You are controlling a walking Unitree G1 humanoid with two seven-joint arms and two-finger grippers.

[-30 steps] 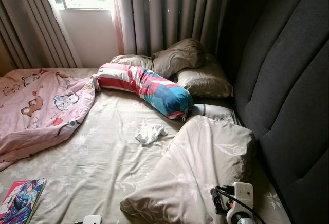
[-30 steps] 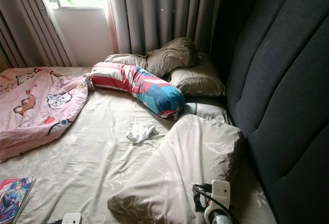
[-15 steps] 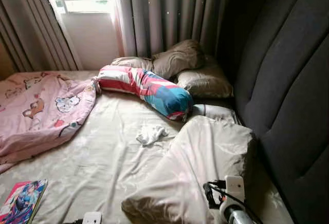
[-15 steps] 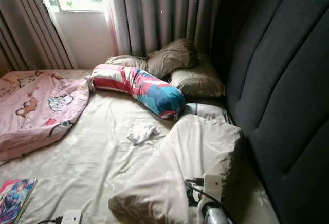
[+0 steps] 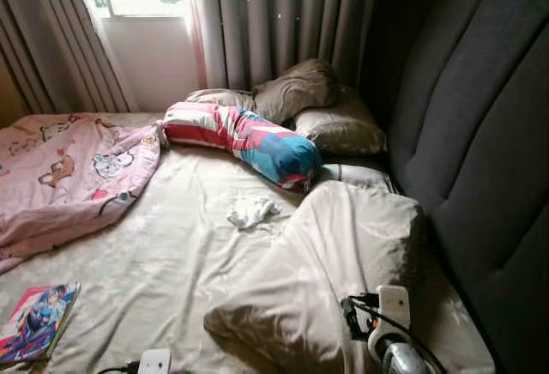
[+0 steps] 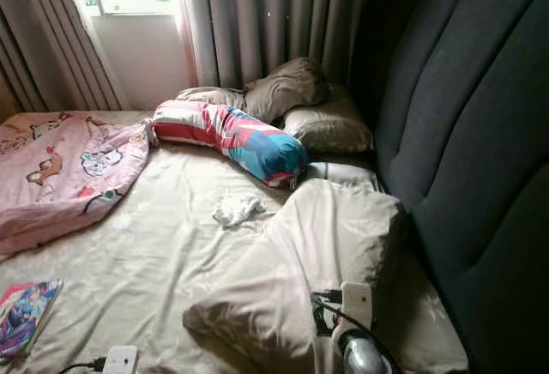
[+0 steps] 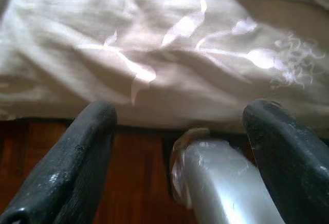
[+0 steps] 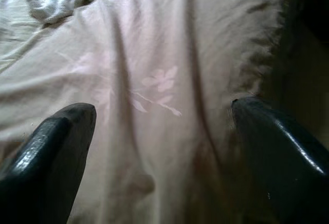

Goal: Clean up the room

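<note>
Hovering with fingers spread wide, the right gripper [image 8: 162, 131] sits directly over the beige pillow [image 5: 334, 262] on the bed, apparently about to descend and grasp it.

Open sheet [image 5: 171, 254] beside big pillow [image 5: 334, 271]; headboard [image 5: 480, 134] blocks right.

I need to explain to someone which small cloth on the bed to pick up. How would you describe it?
Start at the dark padded headboard and find the striped bolster with its blue end. Just below that end, a small crumpled white cloth lies alone on the beige sheet, far smaller and whiter than the pillows around it.
</note>
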